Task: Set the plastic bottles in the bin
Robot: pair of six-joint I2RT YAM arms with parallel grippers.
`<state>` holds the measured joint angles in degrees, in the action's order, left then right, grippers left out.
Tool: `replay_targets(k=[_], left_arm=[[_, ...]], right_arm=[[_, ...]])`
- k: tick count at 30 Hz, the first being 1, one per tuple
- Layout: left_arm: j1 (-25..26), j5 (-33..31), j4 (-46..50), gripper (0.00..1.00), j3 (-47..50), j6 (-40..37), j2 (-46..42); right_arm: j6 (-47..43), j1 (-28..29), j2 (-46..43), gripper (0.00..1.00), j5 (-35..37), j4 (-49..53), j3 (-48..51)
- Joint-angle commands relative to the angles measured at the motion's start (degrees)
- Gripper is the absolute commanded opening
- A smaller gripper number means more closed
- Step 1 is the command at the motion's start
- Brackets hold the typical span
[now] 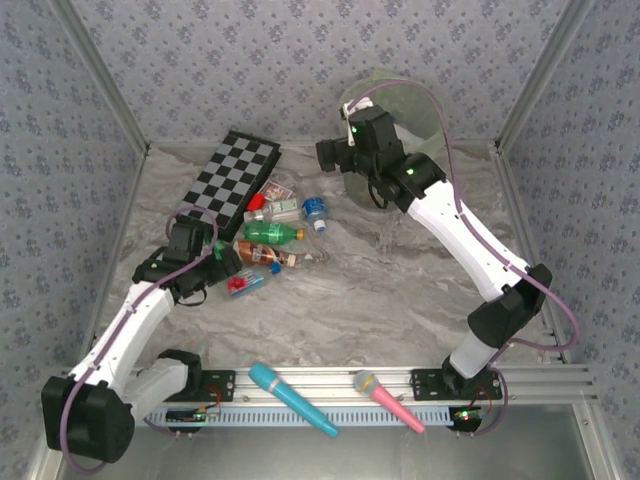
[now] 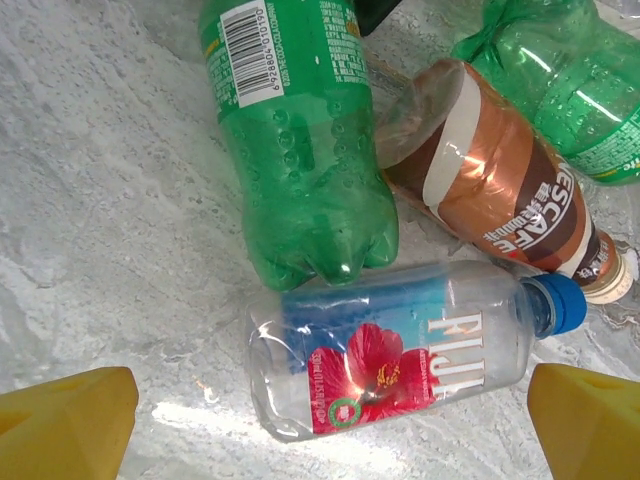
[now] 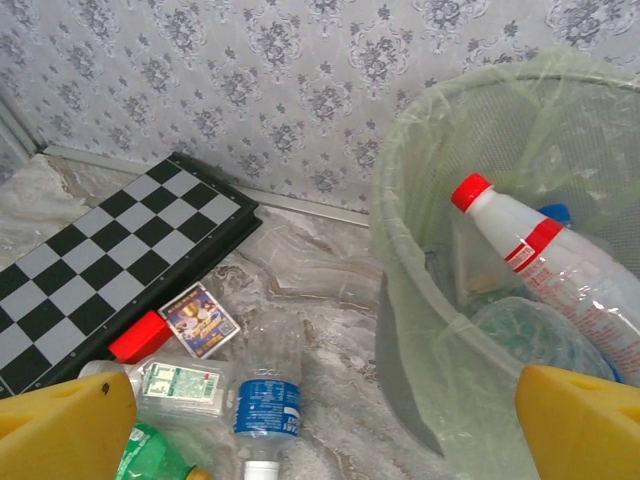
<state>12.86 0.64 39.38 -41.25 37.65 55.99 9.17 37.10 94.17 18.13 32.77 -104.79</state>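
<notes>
The table (image 1: 400, 290) is a grey marbled sheet, creased in places. Walls (image 1: 250, 60) of grey patterned paper enclose it on three sides. An aluminium rail (image 1: 330, 378) runs along the near edge, and a cyan microphone (image 1: 292, 398) and a pink microphone (image 1: 388, 400) lie across it.

Left of centre, the left gripper (image 2: 328, 420) hangs over the bottle cluster with its fingers spread wide, gripping nothing. A clear bottle (image 2: 400, 350) with a red flower label lies on its side between them. Its long axis runs finger to finger, and in the wrist view its blue cap is at the right. Just beyond it lies a green bottle (image 2: 300, 150), base toward the clear bottle. A brown-labelled bottle (image 2: 490, 180) lies obliquely beside it, white cap to the right. A second green bottle (image 2: 560, 70) lies behind that.

Farther off, a blue-labelled bottle (image 3: 267, 405) lies with its cap pointing near. A chessboard (image 3: 110, 260) occupies the far left, with a red block (image 3: 140, 338) and a card (image 3: 200, 318) at its edge.

The bin (image 3: 400, 200) stands upright by the far wall, right of centre. Inside it a white bottle (image 3: 540, 260) leans with its red cap up and to the left. The right gripper (image 3: 320, 420) hovers just left of the bin, fingers spread and empty.
</notes>
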Motion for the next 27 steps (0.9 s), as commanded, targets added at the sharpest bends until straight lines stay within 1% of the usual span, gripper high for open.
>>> replay_targets(k=[1,3,7,14,19,27], left_arm=[[-1.0,3.7,-5.7,1.00,0.5,-0.1,0.8],[-1.4,4.1,-7.3,1.00,1.2,-0.6,1.8],[-2.1,7.2,-10.7,1.00,2.6,-2.4,4.3],[-2.1,8.6,-14.2,1.00,3.4,-4.0,7.7],[-2.1,12.7,-15.3,1.00,3.6,-3.7,9.7],[-0.4,18.4,-14.5,1.00,6.2,-1.6,5.9]], right_arm=[[1.4,0.7,-0.7,1.00,-0.3,0.9,0.7],[1.5,0.8,-0.7,1.00,-0.1,0.9,0.9],[1.7,0.9,-1.1,1.00,0.0,0.8,1.5],[2.3,1.0,-1.7,1.00,0.0,0.7,2.5],[2.4,1.0,-1.8,1.00,0.1,0.8,2.8],[2.6,1.1,-1.8,1.00,0.2,0.6,3.0]])
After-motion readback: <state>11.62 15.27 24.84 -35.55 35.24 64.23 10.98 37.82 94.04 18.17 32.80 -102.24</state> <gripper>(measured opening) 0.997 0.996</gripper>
